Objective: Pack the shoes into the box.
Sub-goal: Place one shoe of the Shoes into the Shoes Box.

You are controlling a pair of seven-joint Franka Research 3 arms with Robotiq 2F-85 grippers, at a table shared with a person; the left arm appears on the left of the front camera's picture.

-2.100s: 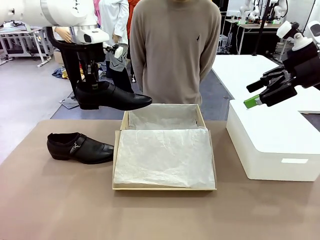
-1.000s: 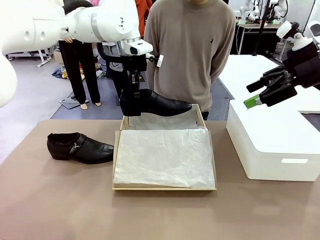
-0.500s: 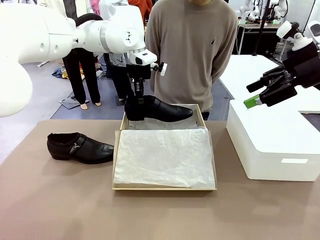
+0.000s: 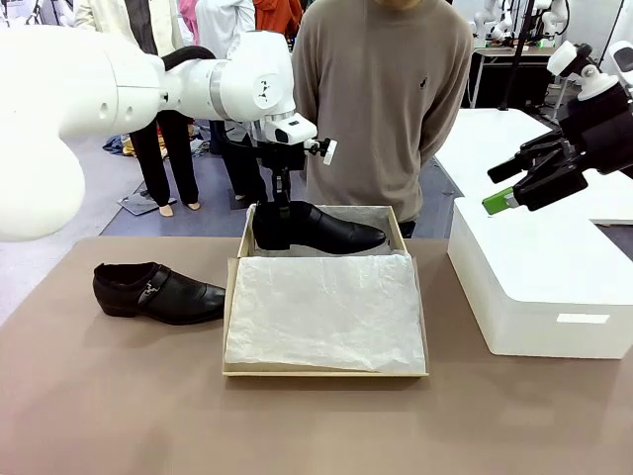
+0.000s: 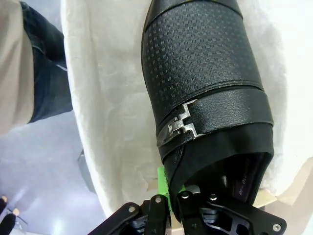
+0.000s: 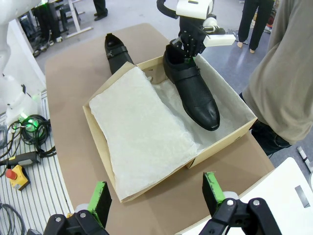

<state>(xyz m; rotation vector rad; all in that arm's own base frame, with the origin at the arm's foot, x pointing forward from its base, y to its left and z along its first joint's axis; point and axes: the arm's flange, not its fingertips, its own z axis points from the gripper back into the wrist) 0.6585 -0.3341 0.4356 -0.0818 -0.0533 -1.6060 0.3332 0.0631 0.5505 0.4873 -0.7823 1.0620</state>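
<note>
**Shoe one going into the far end of the box**

Front view: left jaws pinch one shoe [image 4: 316, 228] by its heel collar, toe toward my right, low over the far end of the box [image 4: 326, 372]. I judge it is laid along the far wall to leave room for its mate. The second shoe [image 4: 158, 292] lies on the worktop [image 4: 119, 396], left of the box. Right jaws are spread, held up by the white box [image 4: 544, 287], well apart from the shoes.

Left wrist view: green pads [image 5: 161, 180] clamp the collar edge, with tissue [image 5: 107, 98] beneath.

Right wrist view: count is two shoes, one tan box, one person [image 6: 288, 73] beside it, others behind.
</note>
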